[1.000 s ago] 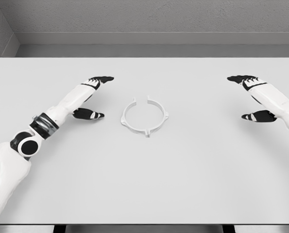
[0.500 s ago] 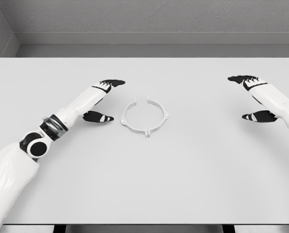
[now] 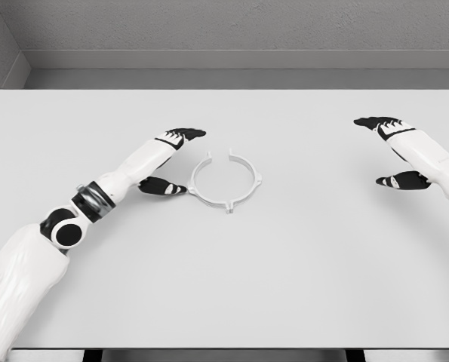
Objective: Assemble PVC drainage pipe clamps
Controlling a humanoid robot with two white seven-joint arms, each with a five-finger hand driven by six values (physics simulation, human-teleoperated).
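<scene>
left hand [image 3: 167,160] spread, empty, just left of clamp ring [image 3: 226,181] | ring flat at centre, gap toward frame top | right hand [image 3: 396,154] spread, empty, right edge

Pipe clamp ring [image 3: 226,181]: white, nearly same tone as table, edges shaded pale grey. Table [image 3: 284,264]: plain white-grey, no pattern. My left hand [image 3: 170,160]: white back, black fingers with small white patches at knuckles. My left forearm: white shell, dark grey-black band at wrist joint, black disc with white rim at elbow. My right hand [image 3: 396,153]: same white and black scheme, fingertips black. Far wall [image 3: 239,26]: mottled grey, speckled texture. Strip below wall: darker flat grey.
</scene>
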